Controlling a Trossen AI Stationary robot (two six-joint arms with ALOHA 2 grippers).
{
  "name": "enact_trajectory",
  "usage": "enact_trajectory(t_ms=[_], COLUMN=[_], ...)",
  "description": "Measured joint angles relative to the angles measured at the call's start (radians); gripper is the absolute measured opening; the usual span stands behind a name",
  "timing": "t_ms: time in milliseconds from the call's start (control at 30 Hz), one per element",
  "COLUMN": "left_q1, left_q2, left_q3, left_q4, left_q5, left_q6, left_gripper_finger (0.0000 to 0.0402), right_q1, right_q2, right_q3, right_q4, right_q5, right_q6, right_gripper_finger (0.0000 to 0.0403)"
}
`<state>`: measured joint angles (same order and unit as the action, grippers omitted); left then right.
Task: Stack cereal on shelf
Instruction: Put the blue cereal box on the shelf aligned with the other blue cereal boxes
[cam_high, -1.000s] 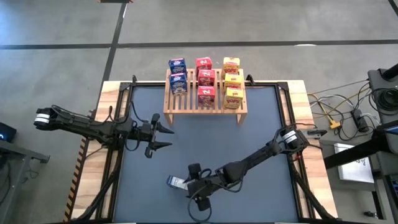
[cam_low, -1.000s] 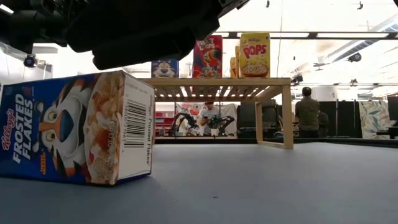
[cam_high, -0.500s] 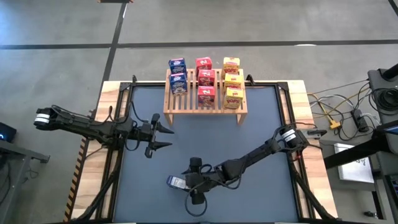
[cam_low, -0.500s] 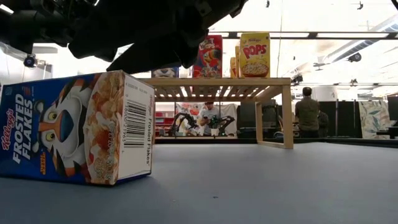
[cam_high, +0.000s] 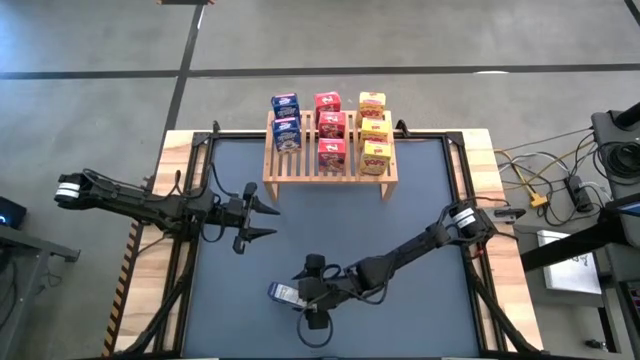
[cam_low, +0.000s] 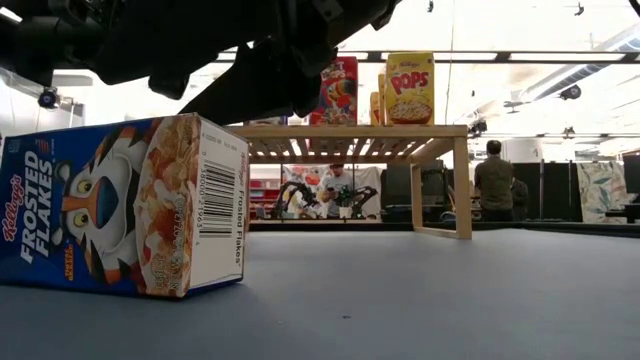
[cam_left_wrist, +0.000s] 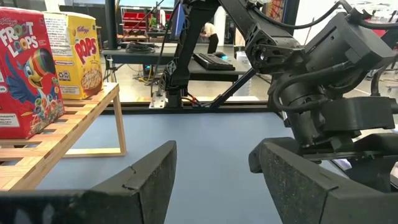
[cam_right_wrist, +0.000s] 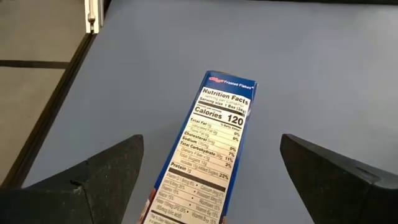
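While the left gripper (cam_high: 262, 219) waited open and empty near the shelf (cam_high: 330, 166), the right gripper (cam_right_wrist: 208, 186) hung spread wide above the fallen blue cereal box (cam_right_wrist: 205, 149), clasping nothing. Only the low view showed that box's (cam_low: 120, 205) Frosted Flakes front.

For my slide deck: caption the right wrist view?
Open right gripper poised over the blue cardboard cereal box lying on the blue mat.

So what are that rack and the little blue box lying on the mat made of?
The rack looks like pale, unpainted wood: grain-coloured slats and plain legs show in the low view. The blue box seems to be thin printed cardboard with a slight sheen, with folded edges and a barcode panel. The mat is probably matte rubber or fabric.
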<state>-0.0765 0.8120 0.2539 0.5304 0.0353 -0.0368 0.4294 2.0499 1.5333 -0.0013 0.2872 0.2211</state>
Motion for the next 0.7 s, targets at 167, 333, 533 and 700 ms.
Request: enact_trajectory(t_ms=[167,333,533,700], left_q1=[0.000,0.000,0.000,0.000], left_q2=[0.000,0.001,0.008,0.019], left_q3=[0.000,0.000,0.000,-0.002], left_q4=[0.000,0.000,-0.001,0.001], left_q5=[0.000,0.000,0.000,0.000], left_q6=[0.000,0.000,0.000,0.000], left_gripper_finger=[0.0215,0.0215,0.0215,0.0215], right_q1=[0.000,-0.001,-0.002,-0.002], right_q2=[0.014,0.038,0.061,0.061], right_q3=[0.000,0.004,0.023,0.028], right_q4=[0.012,0.010,0.003,-0.031], right_q5=[-0.002,-0.008,-0.009,-0.008], right_q6=[0.007,0.023,0.031,0.034], right_gripper_finger=[0.0368,0.0368,0.0368,0.0348])
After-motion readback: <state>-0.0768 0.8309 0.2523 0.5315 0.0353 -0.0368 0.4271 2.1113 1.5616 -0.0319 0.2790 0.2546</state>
